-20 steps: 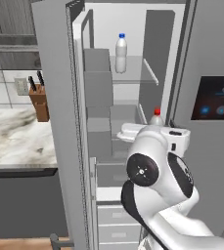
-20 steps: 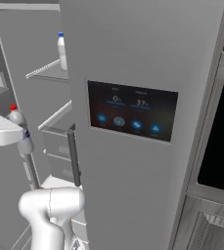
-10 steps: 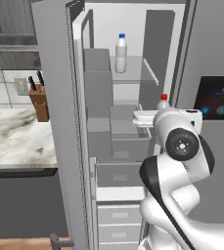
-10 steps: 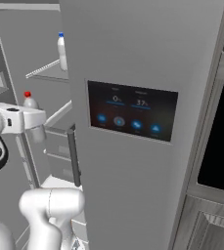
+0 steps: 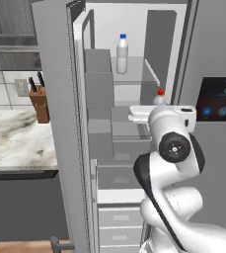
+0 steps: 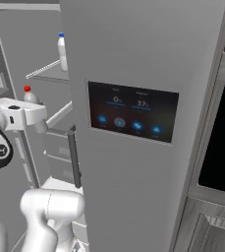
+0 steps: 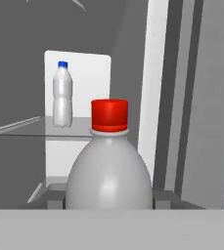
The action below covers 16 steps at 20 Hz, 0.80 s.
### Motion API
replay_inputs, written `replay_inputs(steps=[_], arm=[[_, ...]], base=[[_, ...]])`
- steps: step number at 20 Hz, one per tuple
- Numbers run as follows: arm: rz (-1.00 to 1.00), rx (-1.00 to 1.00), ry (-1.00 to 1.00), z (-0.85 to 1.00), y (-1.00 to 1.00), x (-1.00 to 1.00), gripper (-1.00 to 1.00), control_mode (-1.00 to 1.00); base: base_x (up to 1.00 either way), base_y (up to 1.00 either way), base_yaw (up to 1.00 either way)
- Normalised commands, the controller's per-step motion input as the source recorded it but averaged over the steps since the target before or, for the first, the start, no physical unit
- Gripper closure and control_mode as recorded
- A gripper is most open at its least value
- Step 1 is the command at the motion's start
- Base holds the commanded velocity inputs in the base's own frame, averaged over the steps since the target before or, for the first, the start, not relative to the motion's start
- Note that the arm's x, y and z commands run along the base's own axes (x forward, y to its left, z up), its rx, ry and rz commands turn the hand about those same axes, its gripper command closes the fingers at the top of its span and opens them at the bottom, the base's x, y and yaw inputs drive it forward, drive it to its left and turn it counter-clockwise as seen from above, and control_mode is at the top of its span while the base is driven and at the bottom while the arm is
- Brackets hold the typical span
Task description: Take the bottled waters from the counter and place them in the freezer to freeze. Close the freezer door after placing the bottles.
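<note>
The light is even and soft in all three views, with no single lamp to be made out. The white interior of the freezer (image 5: 134,34) is the brightest area; the inner face of the freezer door (image 5: 60,123) and the dark panel (image 6: 131,115) read much dimmer. Shadows are faint and soft-edged. The red-capped bottle (image 7: 108,161) shows smooth shading, lighter at its middle and darker at its flanks, without sharp glare. Edges look slightly soft and blocky, as in a low-resolution render. No bending shows at the borders.
</note>
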Motion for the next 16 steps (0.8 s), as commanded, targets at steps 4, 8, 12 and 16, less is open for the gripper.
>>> replay_inputs(steps=[4, 8, 12, 16], arm=[[0.01, 0.07, 0.0, -0.08, 0.31, 0.46, 1.0, -1.0], [0.1, 0.19, 0.07, -0.47, 0.18, 0.1, 1.0, -1.0], [0.14, 0.14, 0.08, -0.63, 0.09, 0.0, 1.0, -1.0], [0.1, 0.06, 0.0, -0.39, 0.01, 0.1, 1.0, -1.0]], base=[[0.0, 0.0, 0.0], [0.0, 0.0, 0.0], [0.0, 0.0, 0.0], [0.0, 0.0, 0.0]])
